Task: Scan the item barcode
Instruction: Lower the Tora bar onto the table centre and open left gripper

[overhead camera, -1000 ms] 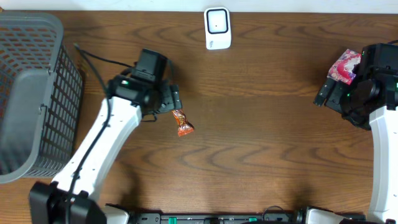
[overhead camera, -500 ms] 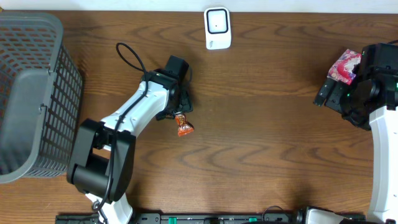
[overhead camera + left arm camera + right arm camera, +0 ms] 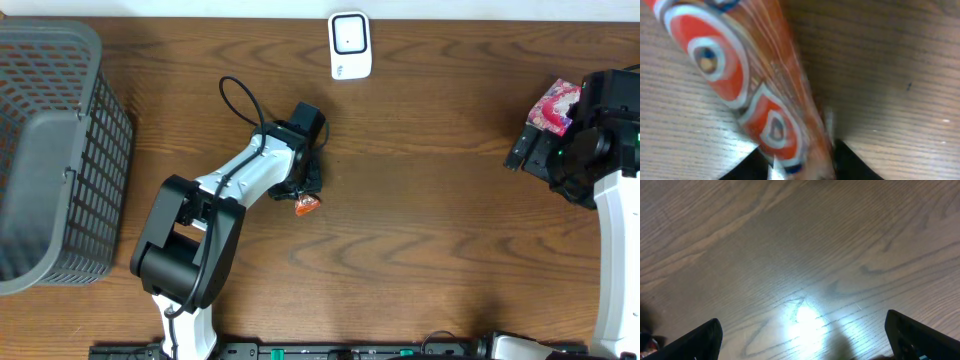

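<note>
A: Brown wooden bench [image 3: 420, 250]. Where is the item lying?
B: Orange snack wrapper [image 3: 755, 85] is lying mid-bench under the left claw [image 3: 308, 188], fingers straddling it for lifting. Clenched or not, I cannot tell.
A: Right claw [image 3: 805, 340]?
B: Hanging released, holding nothing. Scanner [image 3: 350, 45] is sitting well apart, awaiting the barcode.

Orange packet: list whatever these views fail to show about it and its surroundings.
Barcode on the orange packet: not found; left wrist view is blurred and too close, overhead too small.
Left gripper grip: overhead, its own wrist covers it; wrist view crops the fingers at the bottom edge.
Pink packet: partly hidden by the right arm, overhead.
</note>
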You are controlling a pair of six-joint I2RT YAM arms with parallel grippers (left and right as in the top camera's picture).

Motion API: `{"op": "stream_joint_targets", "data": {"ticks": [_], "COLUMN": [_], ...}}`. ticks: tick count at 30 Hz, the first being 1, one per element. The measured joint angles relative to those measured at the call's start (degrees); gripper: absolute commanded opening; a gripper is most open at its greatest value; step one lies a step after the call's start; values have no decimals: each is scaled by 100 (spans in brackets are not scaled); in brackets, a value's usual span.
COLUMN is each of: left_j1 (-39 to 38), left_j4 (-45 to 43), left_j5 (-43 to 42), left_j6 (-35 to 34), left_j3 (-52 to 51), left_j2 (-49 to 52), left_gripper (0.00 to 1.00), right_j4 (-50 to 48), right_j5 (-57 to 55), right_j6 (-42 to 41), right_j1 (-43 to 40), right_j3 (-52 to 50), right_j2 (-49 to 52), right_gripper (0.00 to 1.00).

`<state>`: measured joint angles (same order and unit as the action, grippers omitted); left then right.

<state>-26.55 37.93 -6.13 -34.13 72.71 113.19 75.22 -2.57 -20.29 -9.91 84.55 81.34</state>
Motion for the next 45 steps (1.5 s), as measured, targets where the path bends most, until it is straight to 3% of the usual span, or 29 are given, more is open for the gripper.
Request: {"op": "stream_joint_targets", "data": {"ticks": [3, 15, 28, 29, 34, 35, 45], "left_j1": [-4, -153, -1399, -1473, -1698, -1714, -1460], "left_j4": [-7, -820, -1725, -1744, -1740, -1740, -1255], "left_j5": [2, -868, -1497, -1488, -1226, -1169, -1025], "left_j6": [-55, 404, 588, 590, 590, 599, 634], "left_j3": [0, -2, 341, 363, 369, 369, 426], "left_j2": [9, 92, 153, 153, 155, 155, 94], "left_gripper": [8, 8, 8, 11, 68, 73, 79], "right_j4": [0, -2, 0, 0, -2, 0, 0], "right_j5": [0, 0, 0, 0, 0, 0, 0], "right_j6": [0, -2, 0, 0, 0, 0, 0], "right_j1": [0, 0, 0, 0, 0, 0, 0], "right_j3": [0, 0, 0, 0, 0, 0, 0], "right_j2": [0, 0, 0, 0, 0, 0, 0], "right_gripper": [99, 99, 99, 99, 99, 99, 99]}}
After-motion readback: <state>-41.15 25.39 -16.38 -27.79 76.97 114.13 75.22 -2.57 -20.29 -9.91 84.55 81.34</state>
